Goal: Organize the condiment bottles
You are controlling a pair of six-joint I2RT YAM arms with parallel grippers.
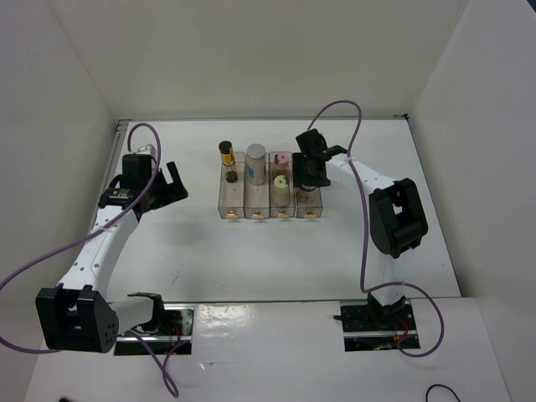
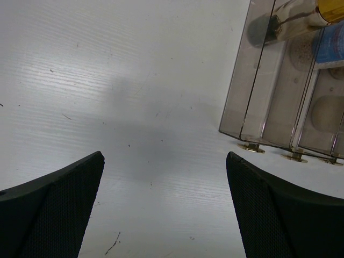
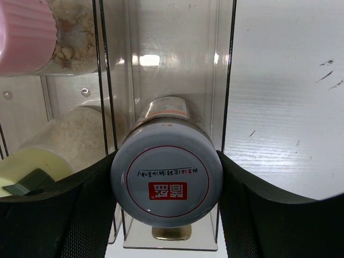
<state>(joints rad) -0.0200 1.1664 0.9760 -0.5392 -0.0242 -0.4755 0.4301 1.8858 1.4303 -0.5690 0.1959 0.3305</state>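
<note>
The reddish-brown jar point(image 3: 166, 185) is clamped at the lid by the right end effector point(image 1: 307, 176), down inside the rightmost bin point(image 1: 310, 209). The left end effector point(image 2: 164, 158) is held wide open over bare surface point(image 2: 134, 80), left of the bins.

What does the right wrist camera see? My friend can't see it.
The right gripper holds a small cylindrical jar with a grey lid between its black fingers, inside a clear plastic bin on a white table. The neighbouring bin holds a pink-lidded bottle and a yellow-lidded bottle.
</note>
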